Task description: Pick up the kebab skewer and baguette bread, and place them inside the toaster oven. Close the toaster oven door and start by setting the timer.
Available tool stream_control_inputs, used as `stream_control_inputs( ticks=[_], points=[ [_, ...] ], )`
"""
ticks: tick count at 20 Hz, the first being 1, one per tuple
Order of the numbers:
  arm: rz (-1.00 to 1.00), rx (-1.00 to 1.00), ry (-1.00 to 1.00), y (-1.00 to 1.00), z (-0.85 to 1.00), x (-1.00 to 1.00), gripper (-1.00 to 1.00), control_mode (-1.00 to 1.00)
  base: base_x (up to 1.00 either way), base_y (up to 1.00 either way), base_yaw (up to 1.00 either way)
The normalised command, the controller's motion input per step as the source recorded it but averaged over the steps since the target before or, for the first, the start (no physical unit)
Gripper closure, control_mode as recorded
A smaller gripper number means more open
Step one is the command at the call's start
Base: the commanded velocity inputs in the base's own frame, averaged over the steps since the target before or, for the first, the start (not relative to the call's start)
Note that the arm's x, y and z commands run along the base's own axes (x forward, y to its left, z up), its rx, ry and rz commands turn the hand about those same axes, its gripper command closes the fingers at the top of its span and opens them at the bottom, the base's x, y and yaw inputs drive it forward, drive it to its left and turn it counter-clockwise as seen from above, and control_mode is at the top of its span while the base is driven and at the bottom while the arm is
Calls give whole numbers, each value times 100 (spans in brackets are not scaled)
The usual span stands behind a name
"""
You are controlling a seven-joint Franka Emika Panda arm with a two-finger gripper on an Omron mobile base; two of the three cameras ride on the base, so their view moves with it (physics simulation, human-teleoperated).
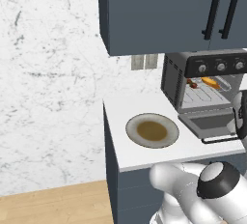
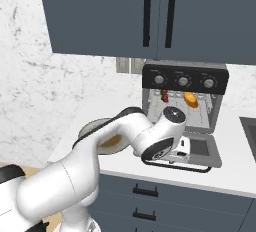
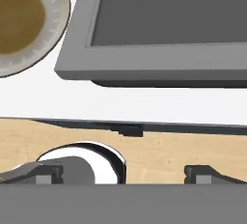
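The gripper [image 3: 124, 174] hangs with its jaws spread wide and empty just in front of the lowered oven door [image 3: 159, 30], the skewer [image 2: 164, 96] and bread [image 2: 190, 99] beyond it on the rack inside the oven [image 2: 184, 101].

White marble-patterned wall [image 1: 48, 73] at nine o'clock; blue-grey upper cabinets [image 1: 159, 10] with black bar handles at twelve; white countertop [image 1: 120, 117] centre; light wooden floor [image 1: 53, 201] at seven.

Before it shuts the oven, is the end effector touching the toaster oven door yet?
Apart. In the hand view the end effector, fingers spread wide, hangs off the counter edge with bare white counter between it and the lowered toaster oven door.
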Motion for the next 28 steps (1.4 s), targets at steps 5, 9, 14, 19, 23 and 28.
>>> stream_control_inputs(
  ticks=[5,9,14,19,23,28],
  points=[
    [2,0,0,24,-49,-6,-100,-100,0,0,0],
    [0,0,0,27,-30,41,-100,-100,0,0,0],
    [0,-1,3,2,-26,13,-100,-100,0,0,0],
    [0,0,0,0,-40,0,-100,-100,0,0,0],
    [0,0,0,0,-21,11,-100,-100,0,0,0],
    [0,0,0,0,-15,21,-100,-100,0,0,0]
  ],
)
